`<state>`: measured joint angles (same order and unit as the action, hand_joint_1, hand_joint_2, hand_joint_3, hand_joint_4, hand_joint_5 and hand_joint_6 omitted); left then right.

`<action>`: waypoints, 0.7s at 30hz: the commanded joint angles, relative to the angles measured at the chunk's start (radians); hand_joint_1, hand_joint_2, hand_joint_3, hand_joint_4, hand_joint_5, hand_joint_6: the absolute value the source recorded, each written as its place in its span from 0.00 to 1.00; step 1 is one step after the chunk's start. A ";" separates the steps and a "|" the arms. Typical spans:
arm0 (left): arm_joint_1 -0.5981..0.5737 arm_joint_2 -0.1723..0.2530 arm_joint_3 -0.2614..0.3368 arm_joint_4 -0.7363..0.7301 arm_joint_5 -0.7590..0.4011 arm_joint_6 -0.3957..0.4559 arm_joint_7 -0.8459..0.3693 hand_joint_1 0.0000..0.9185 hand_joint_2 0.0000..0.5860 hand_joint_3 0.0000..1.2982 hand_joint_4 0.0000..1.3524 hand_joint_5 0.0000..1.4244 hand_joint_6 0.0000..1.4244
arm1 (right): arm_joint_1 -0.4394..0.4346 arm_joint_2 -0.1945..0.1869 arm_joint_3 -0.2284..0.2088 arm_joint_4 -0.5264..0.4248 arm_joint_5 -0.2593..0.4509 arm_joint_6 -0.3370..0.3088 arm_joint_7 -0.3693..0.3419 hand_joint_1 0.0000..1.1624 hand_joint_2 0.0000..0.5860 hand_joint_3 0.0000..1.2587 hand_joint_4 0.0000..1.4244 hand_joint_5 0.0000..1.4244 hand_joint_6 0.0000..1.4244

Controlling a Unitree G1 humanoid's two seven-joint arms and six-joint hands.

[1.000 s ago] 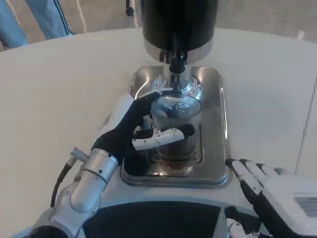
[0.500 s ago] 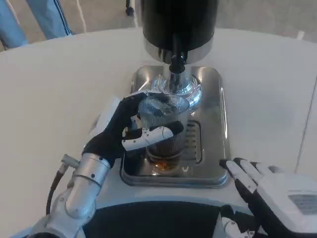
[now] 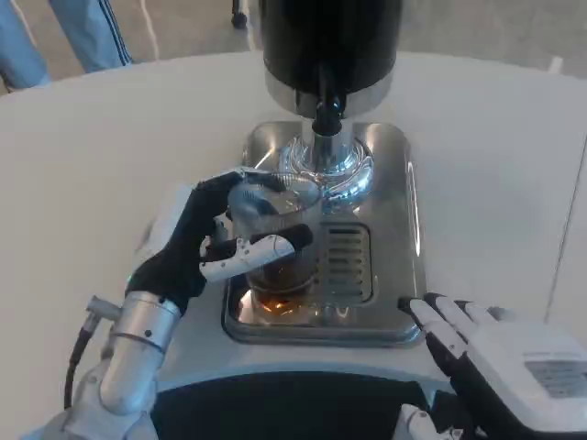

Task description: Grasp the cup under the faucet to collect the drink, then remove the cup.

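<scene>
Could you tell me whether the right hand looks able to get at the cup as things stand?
Probably yes: the right hand rests open by the tray's near right corner, and the cup's right side looks free, though the left hand grips its left side.

A white round table (image 3: 101,156) fills most of the head view, its curved far edge running across the top. Beyond that edge lies a grey floor (image 3: 188,27), and at the upper left corner stand a person's legs (image 3: 78,32) in light blue trousers with a dark side stripe. A small dark object (image 3: 240,16), perhaps a caster, sits on the floor near the top centre, too small to identify. At the far right a pale seam or second surface (image 3: 570,238) runs down alongside the table. Near the upper right corner a small white mark shows on the floor just beyond the table's edge.
</scene>
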<state>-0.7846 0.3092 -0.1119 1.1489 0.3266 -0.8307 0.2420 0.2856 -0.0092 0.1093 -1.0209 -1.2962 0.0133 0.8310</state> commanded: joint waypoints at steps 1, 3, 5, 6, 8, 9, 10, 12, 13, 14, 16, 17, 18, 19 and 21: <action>0.012 0.024 0.025 -0.030 -0.017 -0.047 0.010 0.59 0.10 0.74 0.79 0.94 1.00 | -0.006 0.004 0.009 0.014 -0.008 0.001 -0.009 0.14 1.00 0.03 0.00 0.00 0.00; 0.017 0.034 0.033 -0.040 -0.019 -0.057 0.004 0.59 0.09 0.74 0.80 0.95 1.00 | -0.012 0.004 0.011 0.017 -0.010 0.002 -0.012 0.14 1.00 0.03 0.00 0.00 0.00; 0.022 0.043 0.038 -0.047 -0.023 -0.065 -0.004 0.59 0.09 0.74 0.80 0.95 1.00 | -0.019 0.004 0.013 0.018 -0.016 0.002 -0.012 0.14 1.00 0.03 0.00 0.00 0.00; 0.025 0.048 0.041 -0.050 -0.025 -0.068 -0.008 0.59 0.09 0.74 0.80 0.95 1.00 | -0.022 0.004 0.014 0.018 -0.018 0.002 -0.012 0.14 1.00 0.03 0.00 0.00 0.00; 0.031 0.054 0.044 -0.054 -0.028 -0.073 -0.013 0.59 0.09 0.74 0.80 0.96 1.00 | -0.028 0.004 0.015 0.019 -0.022 0.001 -0.010 0.14 1.00 0.03 0.00 0.00 0.00; 0.034 0.057 0.047 -0.056 -0.030 -0.075 -0.016 0.59 0.09 0.74 0.80 0.96 1.00 | -0.030 0.004 0.015 0.019 -0.024 0.001 -0.009 0.14 1.00 0.03 0.00 0.00 0.00; 0.039 0.061 0.050 -0.058 -0.031 -0.077 -0.017 0.60 0.09 0.74 0.80 0.96 1.00 | -0.035 0.005 0.015 0.021 -0.026 0.002 -0.009 0.14 1.00 0.03 0.00 0.00 0.00; 0.046 0.067 0.057 -0.063 -0.032 -0.081 -0.021 0.60 0.09 0.74 0.81 0.96 1.00 | -0.043 0.005 0.017 0.025 -0.030 0.003 -0.007 0.15 1.00 0.03 0.00 0.00 0.00; 0.050 0.070 0.061 -0.065 -0.033 -0.083 -0.023 0.60 0.09 0.74 0.81 0.96 1.00 | -0.044 0.005 0.017 0.026 -0.031 0.003 -0.006 0.15 1.00 0.03 0.00 0.00 0.00; 0.055 0.075 0.066 -0.069 -0.034 -0.086 -0.026 0.60 0.09 0.74 0.81 0.96 1.00 | -0.044 0.004 0.017 0.025 -0.030 0.003 -0.004 0.15 1.00 0.03 0.00 0.00 0.00; 0.065 0.085 0.073 -0.077 -0.036 -0.091 -0.030 0.60 0.08 0.74 0.81 0.96 1.00 | -0.046 0.002 0.015 0.021 -0.027 0.003 -0.004 0.14 1.00 0.02 0.00 0.00 0.00; 0.068 0.087 0.076 -0.080 -0.036 -0.092 -0.032 0.60 0.08 0.74 0.81 0.96 1.00 | -0.048 0.001 0.013 0.021 -0.026 0.002 -0.004 0.14 1.00 0.02 0.00 0.00 0.00; 0.071 0.090 0.079 -0.083 -0.037 -0.093 -0.033 0.60 0.08 0.74 0.82 0.96 1.00 | -0.051 0.000 0.013 0.022 -0.026 0.003 -0.004 0.14 1.00 0.02 0.00 0.00 0.00; 0.074 0.092 0.082 -0.086 -0.039 -0.093 -0.033 0.60 0.08 0.74 0.82 0.96 1.00 | -0.054 0.000 0.012 0.023 -0.025 0.003 -0.004 0.14 1.00 0.02 0.00 0.00 0.00; 0.079 0.097 0.086 -0.091 -0.041 -0.094 -0.033 0.60 0.08 0.74 0.82 0.96 1.00 | -0.061 -0.003 0.010 0.028 -0.022 0.004 -0.005 0.14 0.99 0.02 0.00 0.00 0.00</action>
<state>-0.7149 0.3891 -0.0455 1.0844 0.3131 -0.8906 0.2095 0.2364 -0.0100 0.1246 -1.0009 -1.3221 0.0136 0.8306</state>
